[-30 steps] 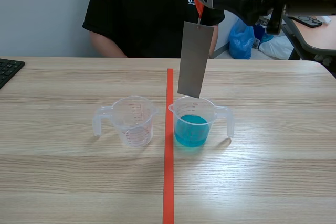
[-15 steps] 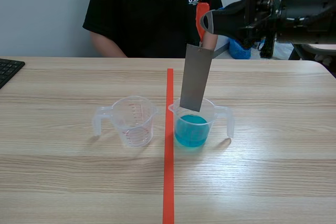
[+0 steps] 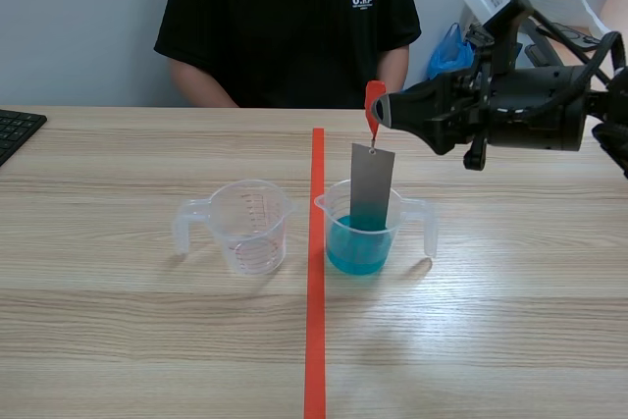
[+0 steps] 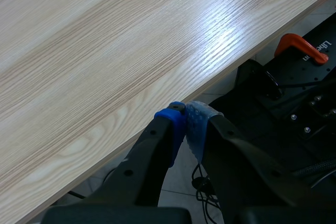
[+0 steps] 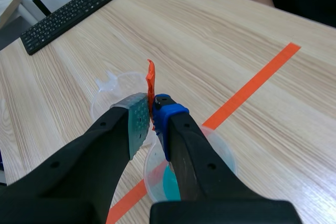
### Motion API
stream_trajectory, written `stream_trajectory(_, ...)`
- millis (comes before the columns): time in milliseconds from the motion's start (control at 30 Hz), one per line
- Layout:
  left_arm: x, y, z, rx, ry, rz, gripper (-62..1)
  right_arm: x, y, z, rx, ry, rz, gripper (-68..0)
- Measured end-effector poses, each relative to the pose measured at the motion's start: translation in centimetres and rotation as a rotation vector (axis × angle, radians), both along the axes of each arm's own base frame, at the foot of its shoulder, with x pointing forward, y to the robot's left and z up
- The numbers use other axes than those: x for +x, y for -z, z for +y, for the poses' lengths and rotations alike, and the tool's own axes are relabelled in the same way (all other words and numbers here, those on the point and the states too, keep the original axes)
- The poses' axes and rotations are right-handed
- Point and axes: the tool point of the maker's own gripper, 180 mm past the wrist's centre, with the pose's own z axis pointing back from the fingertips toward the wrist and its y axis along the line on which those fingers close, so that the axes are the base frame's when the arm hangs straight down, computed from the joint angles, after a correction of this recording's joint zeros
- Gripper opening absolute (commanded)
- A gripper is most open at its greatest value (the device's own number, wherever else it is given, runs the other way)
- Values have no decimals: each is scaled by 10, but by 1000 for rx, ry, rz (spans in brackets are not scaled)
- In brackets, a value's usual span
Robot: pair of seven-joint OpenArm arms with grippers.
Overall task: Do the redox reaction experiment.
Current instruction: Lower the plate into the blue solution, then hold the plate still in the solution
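Right gripper (image 3: 381,111) pinches tab (image 3: 372,97), plate (image 3: 371,183) tip in blue-liquid cup (image 3: 355,247) just right of centre: lower slowly, vertically, avoid rim. Left gripper (image 4: 186,123) clenched empty.

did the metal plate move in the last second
Yes, down. The metal plate, hung from the orange tag in the right gripper, now dips into the cup of blue liquid.

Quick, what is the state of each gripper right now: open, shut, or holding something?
Left gripper: shut, holding nothing.
Right gripper: shut on the orange tab, from which the grey metal strip hangs.
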Motion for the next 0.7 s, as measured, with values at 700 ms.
stream_trajectory(700, 0, 0, 0, 0, 0, 0, -582, 3, 11, -4, -6, 23, 10, -658)
